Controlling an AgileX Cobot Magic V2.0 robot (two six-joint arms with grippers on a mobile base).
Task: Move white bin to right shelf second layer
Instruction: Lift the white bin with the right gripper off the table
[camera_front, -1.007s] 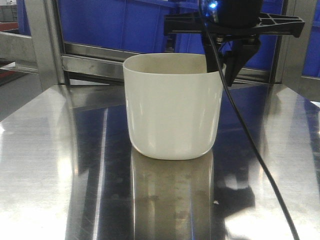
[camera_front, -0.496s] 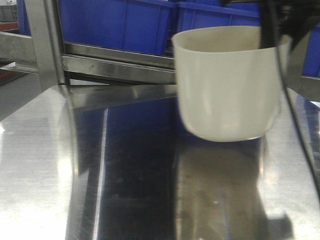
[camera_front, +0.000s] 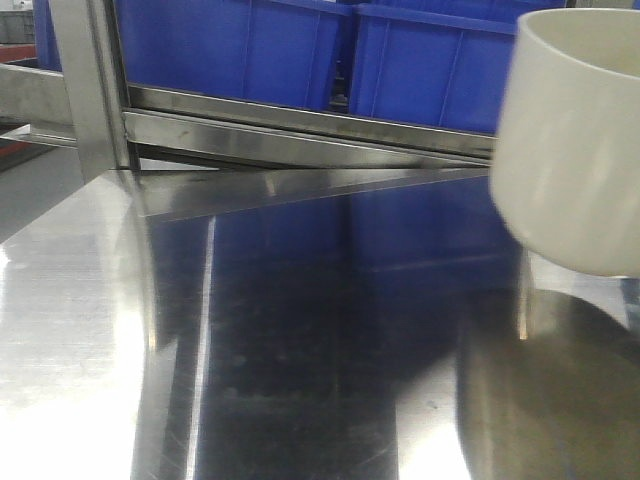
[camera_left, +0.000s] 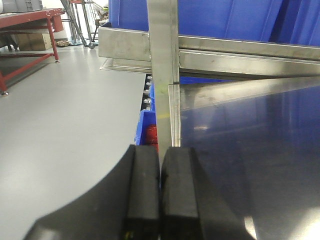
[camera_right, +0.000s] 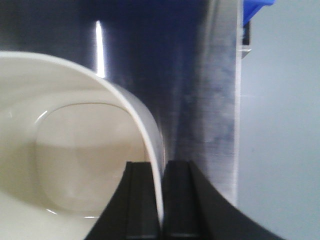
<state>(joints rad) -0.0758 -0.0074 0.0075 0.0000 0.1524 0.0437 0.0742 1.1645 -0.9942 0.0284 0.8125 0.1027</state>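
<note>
The white bin (camera_front: 575, 150) hangs at the right edge of the front view, lifted off the shiny steel tabletop (camera_front: 250, 350) and partly cut off by the frame. In the right wrist view my right gripper (camera_right: 161, 165) is shut on the bin's (camera_right: 75, 150) thin wall, one finger inside and one outside; the bin is empty. My left gripper (camera_left: 160, 150) is shut with nothing between its fingers, near the table's left edge beside a steel post (camera_left: 162, 40). The right shelf second layer is out of view.
Large blue crates (camera_front: 300, 50) sit on a steel-framed rack behind the tabletop, with a steel upright (camera_front: 85, 80) at the back left. Grey floor lies past the table's right edge (camera_right: 280, 125). A red workbench (camera_left: 25, 20) stands far left.
The white bin has gone from standing at the table's middle to being lifted and carried right, now half out of the front view. The right gripper has left that view.
</note>
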